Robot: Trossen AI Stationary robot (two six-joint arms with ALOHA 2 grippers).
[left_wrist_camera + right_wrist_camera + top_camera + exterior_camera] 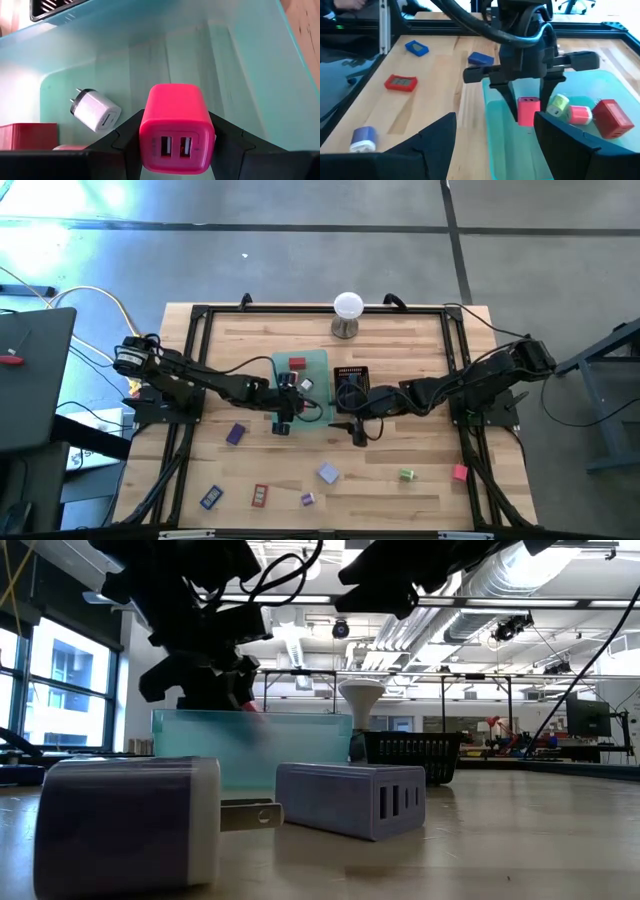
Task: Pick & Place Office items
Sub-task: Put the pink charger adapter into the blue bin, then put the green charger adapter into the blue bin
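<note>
A pink charger block (176,125) with two USB ports sits between the fingers of my left gripper (528,107), over the near end of the translucent green tray (312,365). On the tray's floor lie a white plug block (95,110), a red block (612,117) and a small pink piece (580,115). My right gripper (505,160) hovers open just to the tray's right, in front of the black mesh tray (352,380), with nothing between its fingers. More office items lie on the wood nearer the front edge. My left gripper pinches the pink block by two opposite sides (145,127) between its two fingers (227,135). The ported end faces back toward the wrist. The fingers slant down from the table's left. The block hangs within the tray's walls; whether it touches the floor, I cannot tell.
Loose on the wood: a purple block (236,433), a blue one (211,497), a red one (260,496), a lavender multi-port block (350,798), a green bit (406,475), a pink bit (459,472). A white ball on a metal stand (347,312) stands at the far edge.
</note>
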